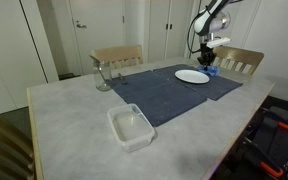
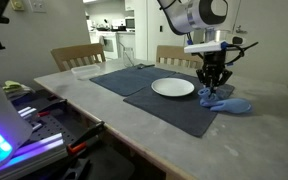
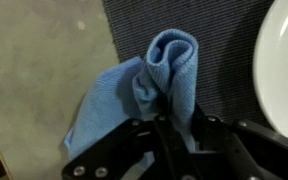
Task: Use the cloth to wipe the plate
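Nearest the wrist camera is my pincer, its two dark fingers set close together with a bunched fold of the cloth clamped between them. The rest of that light-blue rag trails down and to the left, off the edge of the dark navy mat and onto the grey table. At the right edge of this view curves the white rim of the plate. It is near the cloth, but the two do not touch.

In an exterior view the cloth lies crumpled just to the right of the plate, at the mat's right edge, and I stand straight above it, reaching down into it. The plate rests flat on the mat.

In an exterior view a clear square container sits at the near side of the table, off the mat and well apart from the plate. A clear glass vessel stands at the far left. Two wooden chairs stand along the table's far side.
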